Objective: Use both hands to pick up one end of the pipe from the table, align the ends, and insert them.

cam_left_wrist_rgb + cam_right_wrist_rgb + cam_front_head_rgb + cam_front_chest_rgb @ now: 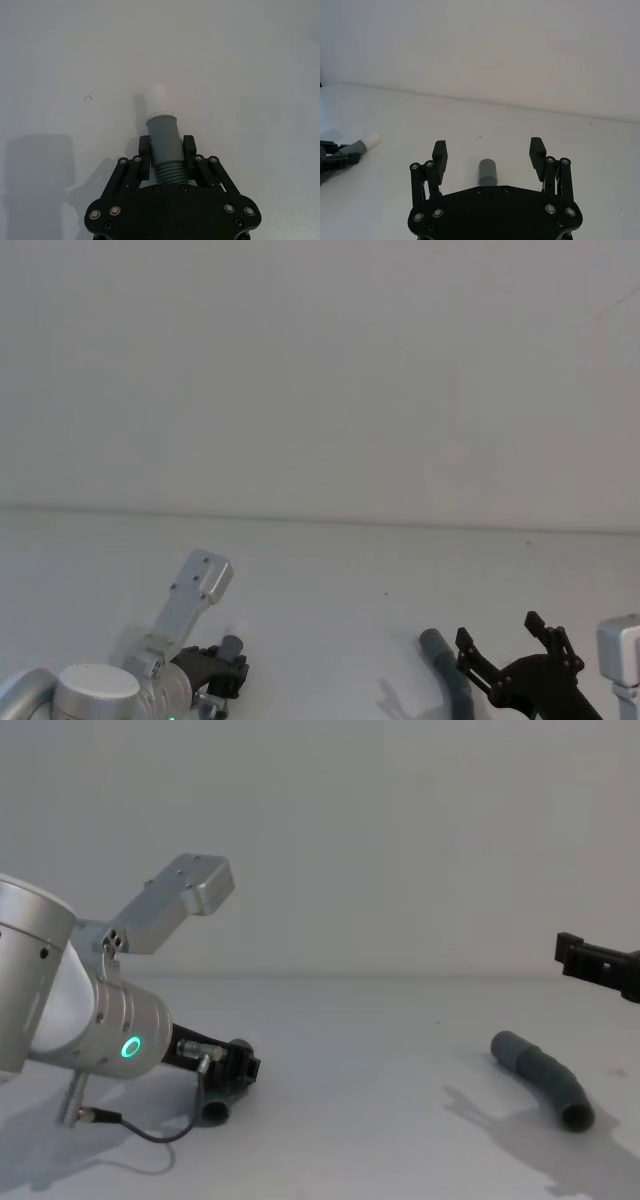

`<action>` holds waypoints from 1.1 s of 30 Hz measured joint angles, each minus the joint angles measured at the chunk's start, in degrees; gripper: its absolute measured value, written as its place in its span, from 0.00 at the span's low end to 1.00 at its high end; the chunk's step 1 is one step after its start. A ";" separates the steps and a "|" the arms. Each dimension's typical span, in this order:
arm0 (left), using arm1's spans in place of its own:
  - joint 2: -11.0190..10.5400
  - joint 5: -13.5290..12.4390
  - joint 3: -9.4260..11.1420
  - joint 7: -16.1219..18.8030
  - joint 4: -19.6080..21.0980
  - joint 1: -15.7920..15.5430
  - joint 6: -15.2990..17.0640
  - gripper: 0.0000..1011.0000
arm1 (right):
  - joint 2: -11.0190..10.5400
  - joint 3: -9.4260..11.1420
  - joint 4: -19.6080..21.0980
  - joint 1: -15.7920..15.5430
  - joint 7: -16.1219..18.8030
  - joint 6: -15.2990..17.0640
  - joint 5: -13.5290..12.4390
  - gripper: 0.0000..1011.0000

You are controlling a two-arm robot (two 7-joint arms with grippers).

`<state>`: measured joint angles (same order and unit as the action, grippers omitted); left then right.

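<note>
First, white-tipped hose (166, 169): clamped on its smooth grey collar just ahead of the corrugated part by left gripper (166, 147), low at left of table (320, 580). Second, cuffed hose (545, 1078): lying on table at right, untouched, beneath right gripper (489, 149), fingers (440, 152) spread wide and empty.

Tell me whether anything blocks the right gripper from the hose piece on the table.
Nothing visible does. The right gripper hangs open over the cuffed hose piece on the table; the left gripper holds the white-tipped hose piece aside.
</note>
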<state>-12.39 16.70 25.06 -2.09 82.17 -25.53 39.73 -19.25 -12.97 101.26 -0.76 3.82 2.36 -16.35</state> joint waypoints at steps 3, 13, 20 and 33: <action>0.00 0.00 0.00 0.00 -0.01 0.00 0.00 0.35 | 0.08 -0.20 0.12 0.24 -0.09 0.84 0.28 0.99; 0.00 0.00 0.00 0.00 -0.02 0.00 0.01 0.35 | 0.57 -2.17 0.30 3.09 -1.43 8.38 2.70 0.99; 0.00 0.00 0.00 0.00 -0.02 0.00 0.03 0.35 | 2.08 -3.37 -0.73 5.80 -3.12 13.47 4.20 0.99; 0.00 0.01 0.00 -0.01 -0.02 0.00 0.06 0.35 | 5.89 -4.32 -3.73 10.02 -7.19 21.37 6.50 0.99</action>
<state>-12.39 16.71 25.06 -2.10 82.15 -25.53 39.79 -13.36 -17.28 97.53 9.25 -3.38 23.73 -9.85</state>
